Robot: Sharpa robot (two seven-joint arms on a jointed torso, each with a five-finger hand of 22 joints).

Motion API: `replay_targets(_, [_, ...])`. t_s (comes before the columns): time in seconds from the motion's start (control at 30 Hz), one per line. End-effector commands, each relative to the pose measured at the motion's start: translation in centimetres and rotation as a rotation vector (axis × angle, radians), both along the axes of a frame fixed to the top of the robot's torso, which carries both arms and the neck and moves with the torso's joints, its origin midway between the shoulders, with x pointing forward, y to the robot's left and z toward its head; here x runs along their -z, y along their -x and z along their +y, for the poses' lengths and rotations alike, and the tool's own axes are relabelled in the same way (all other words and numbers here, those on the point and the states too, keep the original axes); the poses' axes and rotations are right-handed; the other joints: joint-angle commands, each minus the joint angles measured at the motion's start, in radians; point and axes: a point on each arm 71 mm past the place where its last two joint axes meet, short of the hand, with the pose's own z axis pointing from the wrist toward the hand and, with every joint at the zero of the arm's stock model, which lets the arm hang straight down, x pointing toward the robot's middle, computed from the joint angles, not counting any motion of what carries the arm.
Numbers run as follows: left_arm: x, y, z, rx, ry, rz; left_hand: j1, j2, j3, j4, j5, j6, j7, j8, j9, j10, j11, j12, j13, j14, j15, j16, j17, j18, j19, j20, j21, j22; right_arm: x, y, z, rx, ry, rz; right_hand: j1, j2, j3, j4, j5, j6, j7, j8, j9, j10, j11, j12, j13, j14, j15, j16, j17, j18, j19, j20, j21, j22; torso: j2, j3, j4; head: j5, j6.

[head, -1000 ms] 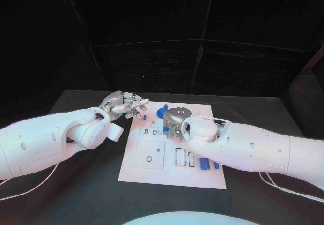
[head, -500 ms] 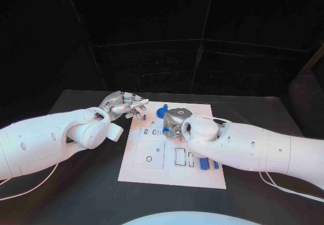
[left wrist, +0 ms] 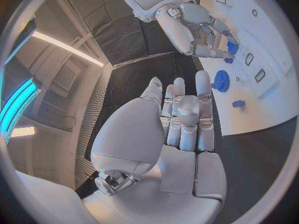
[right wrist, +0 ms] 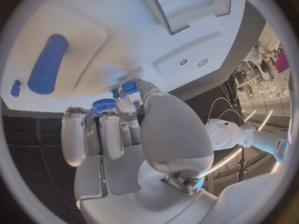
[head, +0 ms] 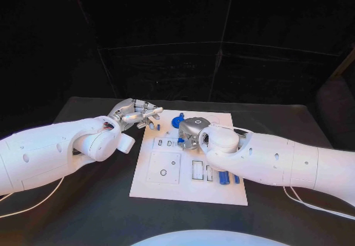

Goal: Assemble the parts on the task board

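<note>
While both hands hovered at the board's far end:
Left hand (head: 135,114): one finger bent in, the others straight, holding nothing.
Right hand (head: 191,132): fingertips pinched a small blue part (right wrist: 129,87).
Board (head: 170,185): mid-table.
Gear (head: 177,122): on board, between hands.
Cylinder (right wrist: 47,63): lay on board.

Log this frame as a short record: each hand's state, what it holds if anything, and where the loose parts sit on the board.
left hand: off the board's far left corner, fingers apart, holds nothing
right hand: over the board's far middle, fingertips pinch a small blue part
task board: white, flat on the black table
blue gear: on the board's far end, beside the right hand
blue cylinder: lies near the board's right edge
</note>
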Motion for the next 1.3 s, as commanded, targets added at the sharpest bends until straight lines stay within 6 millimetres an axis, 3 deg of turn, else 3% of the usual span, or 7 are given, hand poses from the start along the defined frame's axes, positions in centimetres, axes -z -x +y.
replay_targets(0.03, [-0.1,0.0,-0.1,0.01,0.007,0.001,0.007,0.005,0.007,0.001,0.004,-0.006,0.001,-0.006,-0.001,-0.008,0.002,0.005,-0.001,-0.004,0.003,0.002,0.0,0.011,-0.004,0.0,-0.004,-0.001,0.5,0.2,0.0,-0.012,0.031,0.031,-0.004,-0.003,0.007,0.0,-0.006,-0.007,0.001,-0.004,-0.001,-0.006,0.002,-0.005,-0.002,0.071,0.008,-0.004,0.116,0.013,-0.003,0.008,-0.007,0.13,0.0,0.0008,0.0001,0.001,-0.002])
replay_targets(0.4, [-0.1,0.0,-0.1,0.008,0.005,0.002,0.007,0.008,0.008,0.001,0.004,-0.007,0.001,-0.006,-0.002,-0.009,0.002,0.005,-0.001,-0.004,0.003,0.003,-0.001,0.011,-0.004,0.0,-0.004,-0.001,0.5,0.1,0.0,-0.011,0.026,0.035,0.0,0.001,0.015,-0.002,-0.007,0.002,-0.001,0.002,0.002,-0.004,0.001,-0.001,0.001,0.071,0.008,-0.003,0.116,0.012,-0.002,0.009,-0.006,0.131,0.0,0.0005,-0.0009,0.001,-0.002])
replay_targets(0.77, [-0.1,0.0,-0.1,0.013,0.009,-0.004,0.008,0.009,0.009,0.001,0.004,-0.007,0.001,-0.006,-0.002,-0.009,0.002,0.006,-0.002,-0.004,0.003,0.002,-0.003,0.012,-0.004,0.0,-0.004,-0.001,-0.2,0.1,-0.1,0.006,-0.087,-0.025,0.031,0.041,0.078,-0.026,0.043,0.049,-0.017,0.023,0.01,0.023,-0.014,0.027,0.023,0.072,-0.003,-0.003,0.118,0.01,0.008,0.001,0.001,0.143,-0.001,0.0019,-0.0002,0.001,-0.001])
replay_targets(0.87, [-0.2,0.0,-0.1,0.014,0.012,-0.009,0.009,0.008,0.01,0.001,0.003,-0.009,0.002,-0.008,-0.004,-0.01,0.003,0.006,-0.002,-0.005,0.003,0.001,-0.005,0.012,-0.004,0.001,-0.004,-0.002,-0.6,0.2,-0.2,-0.005,-0.14,-0.052,0.031,0.042,0.085,-0.03,0.048,0.057,-0.02,0.027,0.011,0.032,-0.016,0.036,0.031,0.073,-0.005,0.0,0.122,0.008,0.014,-0.001,0.004,0.149,-0.001,0.0005,-0.0005,0.001,0.0])
replay_targets(1.3, [-0.2,0.1,0.0,0.021,0.018,-0.017,0.008,0.011,0.015,0.007,0.003,-0.019,0.007,-0.035,-0.024,0.003,0.004,0.025,-0.004,0.01,0.005,0.031,0.021,0.013,0.001,0.004,-0.003,-0.001,-2.2,1.3,-2.0,-0.095,-0.329,-0.13,0.009,0.035,0.09,-0.032,0.038,0.072,-0.026,0.032,0.013,0.051,-0.021,0.054,0.048,0.075,-0.01,0.004,0.129,0.005,0.022,-0.006,0.01,0.159,-0.002,0.0008,-0.0012,0.003,0.01])
